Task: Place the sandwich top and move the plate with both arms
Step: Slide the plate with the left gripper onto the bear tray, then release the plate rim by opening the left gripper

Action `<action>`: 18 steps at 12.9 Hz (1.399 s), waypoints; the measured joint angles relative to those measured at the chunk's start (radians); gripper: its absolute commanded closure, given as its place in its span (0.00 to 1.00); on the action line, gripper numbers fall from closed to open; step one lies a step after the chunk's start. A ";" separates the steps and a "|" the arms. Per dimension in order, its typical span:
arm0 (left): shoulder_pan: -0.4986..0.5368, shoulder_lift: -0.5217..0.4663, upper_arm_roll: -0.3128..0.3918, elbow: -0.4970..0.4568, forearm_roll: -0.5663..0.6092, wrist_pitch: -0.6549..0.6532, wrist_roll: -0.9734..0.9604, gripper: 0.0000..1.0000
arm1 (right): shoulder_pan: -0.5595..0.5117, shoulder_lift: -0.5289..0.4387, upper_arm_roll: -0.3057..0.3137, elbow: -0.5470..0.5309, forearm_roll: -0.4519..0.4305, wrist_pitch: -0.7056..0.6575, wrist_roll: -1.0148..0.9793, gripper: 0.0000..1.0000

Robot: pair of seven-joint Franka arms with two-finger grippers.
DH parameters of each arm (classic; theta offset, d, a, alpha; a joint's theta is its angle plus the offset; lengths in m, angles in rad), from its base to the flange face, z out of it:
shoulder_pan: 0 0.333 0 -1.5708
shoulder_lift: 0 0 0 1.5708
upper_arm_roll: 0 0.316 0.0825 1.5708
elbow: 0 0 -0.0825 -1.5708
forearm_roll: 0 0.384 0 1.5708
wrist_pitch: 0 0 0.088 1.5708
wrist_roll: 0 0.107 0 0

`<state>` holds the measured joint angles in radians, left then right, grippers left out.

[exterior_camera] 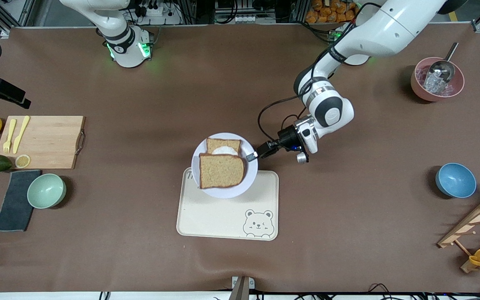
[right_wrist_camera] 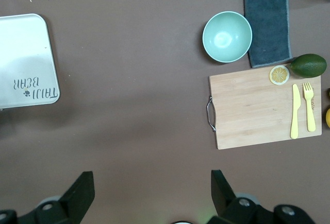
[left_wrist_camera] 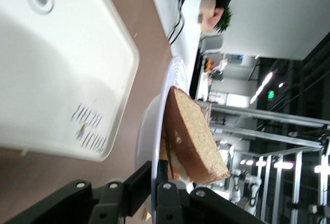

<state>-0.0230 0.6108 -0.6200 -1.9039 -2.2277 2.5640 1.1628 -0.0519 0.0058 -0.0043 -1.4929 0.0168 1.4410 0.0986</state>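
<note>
Left claw (exterior_camera: 251, 156) clamped; right claw (right_wrist_camera: 149, 195) spread wide, arm waiting.

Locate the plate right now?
In the front view the plate sits mid-table, overlapping the bear tray's edge nearest the robots. The left gripper is shut on its rim; the sandwich top lies on it.

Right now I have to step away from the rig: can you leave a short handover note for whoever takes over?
Left gripper: jaws shut on the rim of the plate, at its edge toward the left arm's end of the table.
Right gripper: jaws open, holding nothing, waiting above bare table near the cutting board.
Plate: overlaps the bear tray at the tray's edge farther from the front camera.
Done: sandwich top lies on the plate, leaning over the egg slice.
Left: right arm has not joined; finish moving the plate.
</note>
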 measured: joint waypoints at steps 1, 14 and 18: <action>0.000 0.034 0.001 0.033 -0.009 0.000 0.031 1.00 | 0.000 0.002 0.000 -0.001 0.000 0.002 0.000 0.00; -0.231 0.266 0.270 0.252 -0.059 -0.006 0.193 1.00 | 0.000 0.003 0.001 -0.008 0.000 0.005 0.000 0.00; -0.231 0.302 0.271 0.286 -0.074 -0.006 0.231 0.01 | 0.000 0.003 0.001 -0.008 0.000 0.006 0.000 0.00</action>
<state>-0.2542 0.9124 -0.3493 -1.6174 -2.3014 2.5576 1.3941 -0.0519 0.0091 -0.0035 -1.5013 0.0169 1.4474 0.0988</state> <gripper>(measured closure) 0.912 0.000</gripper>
